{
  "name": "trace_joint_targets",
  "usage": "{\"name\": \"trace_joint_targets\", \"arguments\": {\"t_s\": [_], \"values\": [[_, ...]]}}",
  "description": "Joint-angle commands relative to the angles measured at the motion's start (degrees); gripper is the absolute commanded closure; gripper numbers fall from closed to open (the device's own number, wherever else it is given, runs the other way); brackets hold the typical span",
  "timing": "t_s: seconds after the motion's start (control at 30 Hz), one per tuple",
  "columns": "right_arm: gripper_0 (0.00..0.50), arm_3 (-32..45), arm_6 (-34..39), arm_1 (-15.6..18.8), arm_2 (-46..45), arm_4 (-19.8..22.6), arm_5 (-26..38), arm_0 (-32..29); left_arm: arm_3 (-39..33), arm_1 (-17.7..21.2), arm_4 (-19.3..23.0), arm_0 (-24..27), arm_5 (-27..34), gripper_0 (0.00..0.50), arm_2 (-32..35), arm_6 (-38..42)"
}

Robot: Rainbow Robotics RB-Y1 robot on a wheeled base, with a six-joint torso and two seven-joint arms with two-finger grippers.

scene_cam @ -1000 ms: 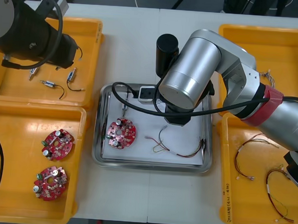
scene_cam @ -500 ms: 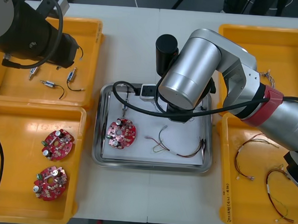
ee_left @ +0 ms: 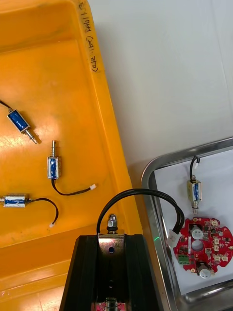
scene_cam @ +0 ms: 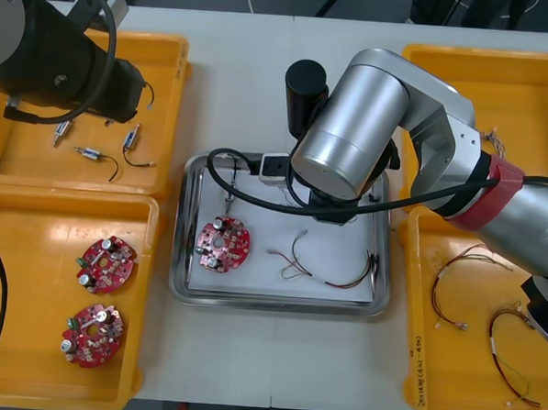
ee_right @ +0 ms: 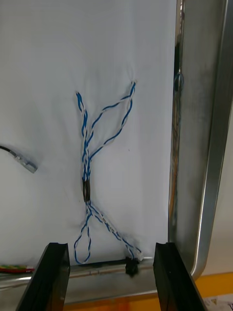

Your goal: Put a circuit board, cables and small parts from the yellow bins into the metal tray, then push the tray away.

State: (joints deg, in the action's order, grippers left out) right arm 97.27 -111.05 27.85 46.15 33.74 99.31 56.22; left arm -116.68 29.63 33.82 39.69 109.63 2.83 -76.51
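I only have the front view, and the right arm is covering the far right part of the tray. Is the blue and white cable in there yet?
Observer: Yes. The twisted blue and white cable lies flat on the white lining of the metal tray.
Operator: Is the right end effector gripping it?
Observer: No. The right end effector is open; the cable's near end lies between its fingers, and neither touches it.
Operator: The left arm looks parked over the far left yellow bin. Is the cable against the tray wall?
Observer: Yes; its near end lies against the wall.
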Motion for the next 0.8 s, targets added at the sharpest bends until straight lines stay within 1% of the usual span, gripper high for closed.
{"name": "trace_joint_targets", "arguments": {"t_s": [0.03, 0.2, 0.47, 0.6, 0.8], "values": [[0.000, 4.3, 0.2, 0.5, -5.0, 0.1, 5.2, 2.0, -0.6, -0.8, 0.9, 3.1, 0.4, 0.498, 0.7, 8.1], [0.000, 6.1, 0.7, 0.4, -9.9, 1.9, 10.7, 1.6, -0.6, -0.8, 1.2, 3.6, 0.4, 0.499, 0.1, 8.7], [0.000, 11.3, 1.5, 0.9, -20.4, 2.0, 10.7, -2.5, -0.6, -0.9, 1.8, 4.6, 0.4, 0.498, -2.5, 10.3], [0.000, 15.1, 2.2, 2.4, -25.3, 1.9, 10.7, -5.6, -0.6, -0.9, 2.4, 5.2, 0.4, 0.498, -4.1, 11.1], [0.000, 21.2, 3.2, 6.9, -31.9, 3.0, 10.7, -11.9, -0.6, -2.3, 2.6, 6.4, 0.4, 0.499, -6.8, 12.1]]}}
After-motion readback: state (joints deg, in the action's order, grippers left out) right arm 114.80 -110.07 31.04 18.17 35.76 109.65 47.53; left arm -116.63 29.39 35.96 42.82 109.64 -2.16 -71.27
